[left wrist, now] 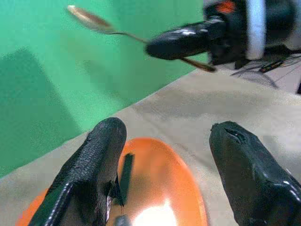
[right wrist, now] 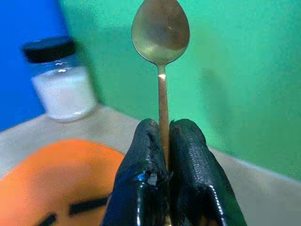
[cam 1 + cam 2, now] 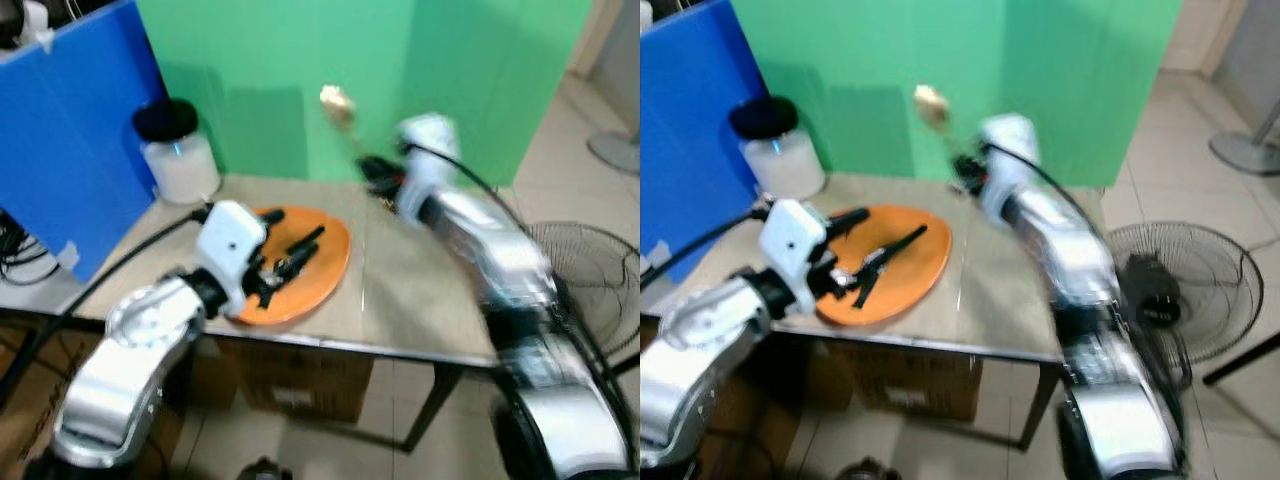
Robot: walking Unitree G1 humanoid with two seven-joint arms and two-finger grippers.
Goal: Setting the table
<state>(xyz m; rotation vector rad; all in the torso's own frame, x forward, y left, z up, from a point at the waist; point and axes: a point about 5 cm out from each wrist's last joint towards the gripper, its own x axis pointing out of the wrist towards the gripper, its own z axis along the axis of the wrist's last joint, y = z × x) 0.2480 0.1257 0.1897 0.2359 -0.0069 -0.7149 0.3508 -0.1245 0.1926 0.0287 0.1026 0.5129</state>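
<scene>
An orange plate (image 3: pixel 325 262) lies on the beige table (image 3: pixel 420 290), left of its middle. My left gripper (image 3: pixel 297 257) hovers well above the plate, open, with nothing between its fingers (image 1: pixel 96 165). My right gripper (image 2: pixel 162 155) is raised above the table's back edge, shut on the handle of a golden spoon (image 2: pixel 161 33), whose bowl (image 3: pixel 337 104) points up before the green wall. In the left wrist view the spoon (image 1: pixel 94 21) hangs above and beyond the plate (image 1: pixel 160 188).
A white jar with a black lid (image 3: pixel 175 150) stands at the table's back left corner beside a blue board (image 3: pixel 70 140). A floor fan (image 3: pixel 1185 290) lies to the right of the table. A cardboard box (image 3: pixel 300 385) sits under the table.
</scene>
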